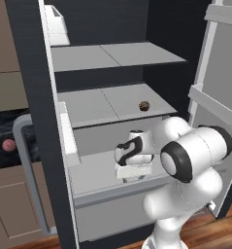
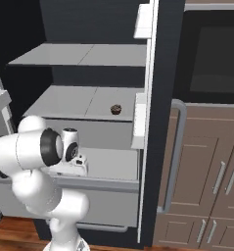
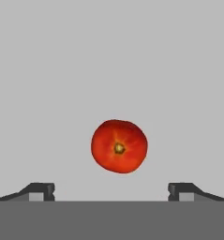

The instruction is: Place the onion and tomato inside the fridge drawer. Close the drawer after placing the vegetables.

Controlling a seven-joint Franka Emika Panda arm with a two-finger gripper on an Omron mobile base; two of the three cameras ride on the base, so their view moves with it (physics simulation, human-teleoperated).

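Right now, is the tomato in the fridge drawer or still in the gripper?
In the fridge drawer. The tomato lies on its grey floor, clear of the open gripper.

One tomato [image 3: 119, 146], centre of hand view. One onion [image 1: 8, 145], far left of left base view. One small dark brown ball [image 1: 144, 105]. One pulled-out fridge drawer [image 1: 91, 175]. Two grey fridge shelves [image 1: 118, 56].

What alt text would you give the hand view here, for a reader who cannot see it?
A red tomato lies on the plain light grey floor of the fridge drawer, seen from directly above. The two dark fingers stand wide apart on either side below it, not touching it.
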